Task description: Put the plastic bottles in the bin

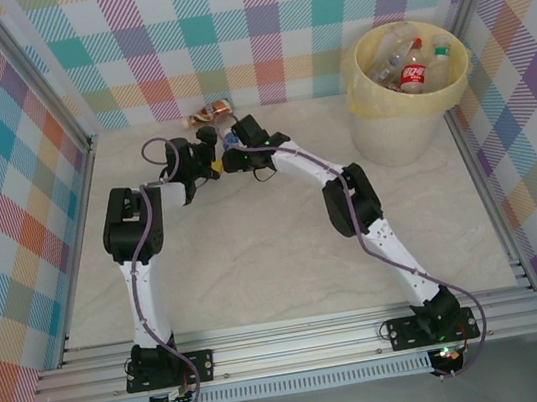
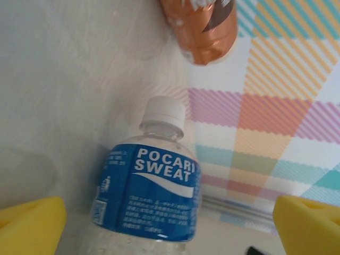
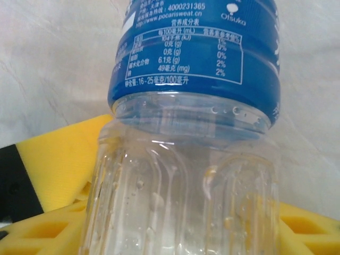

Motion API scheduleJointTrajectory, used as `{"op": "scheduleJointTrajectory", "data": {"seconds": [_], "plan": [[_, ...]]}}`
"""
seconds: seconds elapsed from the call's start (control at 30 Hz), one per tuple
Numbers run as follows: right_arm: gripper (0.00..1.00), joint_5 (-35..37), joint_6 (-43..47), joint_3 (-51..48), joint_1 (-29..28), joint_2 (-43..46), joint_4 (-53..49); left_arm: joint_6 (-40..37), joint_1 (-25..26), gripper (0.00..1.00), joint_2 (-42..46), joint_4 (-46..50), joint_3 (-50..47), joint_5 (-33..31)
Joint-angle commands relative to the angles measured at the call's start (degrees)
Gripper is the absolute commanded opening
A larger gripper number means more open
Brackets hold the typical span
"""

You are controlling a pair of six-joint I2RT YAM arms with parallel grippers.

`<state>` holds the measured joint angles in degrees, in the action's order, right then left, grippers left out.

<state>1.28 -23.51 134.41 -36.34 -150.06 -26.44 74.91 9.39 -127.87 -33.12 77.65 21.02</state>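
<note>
Well, both arms had crowded into the upper middle of the overhead frame, close to the checked back wall [image 2: 265, 117], and both were pointed at the same Pocari Sweat bottle [image 2: 151, 196] lying on the table [image 1: 258, 263]. The right gripper [image 3: 186, 223] had its yellow pads [image 3: 64, 159] on either side of the bottle's clear ribbed lower body, hard up against it. Whether they had really bitten I couldn't tell. The left gripper [image 2: 170, 226] had its pads [image 2: 29, 226] spread wide, straddling the bottle without touching it.

To my eye the worry was that crowding: if the right arm lifted while the left sat so near, the bottle or the fingers could knock together. The thin, empty plastic might also buckle and squirt out. A brown-labelled bottle [image 1: 210, 114] lay just beyond by the wall, easy to nudge away. The bin [image 1: 374, 114], already holding several bottles [image 1: 414, 68], stood well apart at upper right, so a weak hold could drop the bottle on the way.
</note>
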Motion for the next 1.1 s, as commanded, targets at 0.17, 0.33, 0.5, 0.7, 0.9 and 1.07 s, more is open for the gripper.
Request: {"op": "scheduleJointTrajectory", "data": {"seconds": [0.17,0.33,0.5,0.7,0.9,1.07], "plan": [[0.55,1.2,8.1,-29.1,2.9,36.2,14.6,-16.1,1.1,1.0,19.5,21.7,-6.0,-5.3],[0.55,1.1,12.7,-39.5,6.4,52.5,15.4,-21.4,1.1,1.0,28.0,26.4,-9.7,-9.7],[0.55,4.4,15.0,-45.0,14.3,64.9,15.0,-24.3,1.2,1.0,32.4,30.2,-11.3,-11.5],[0.56,-0.8,12.9,-44.0,29.6,69.0,9.9,-25.5,1.3,1.0,34.4,32.3,-12.6,-12.0],[0.57,0.9,9.6,-40.4,39.6,65.9,4.1,-25.7,1.4,1.0,36.0,33.5,-14.3,-13.5],[0.62,-2.5,9.0,-33.6,43.0,59.2,0.4,-26.3,1.4,1.0,36.6,34.8,-14.6,-14.1]]}}
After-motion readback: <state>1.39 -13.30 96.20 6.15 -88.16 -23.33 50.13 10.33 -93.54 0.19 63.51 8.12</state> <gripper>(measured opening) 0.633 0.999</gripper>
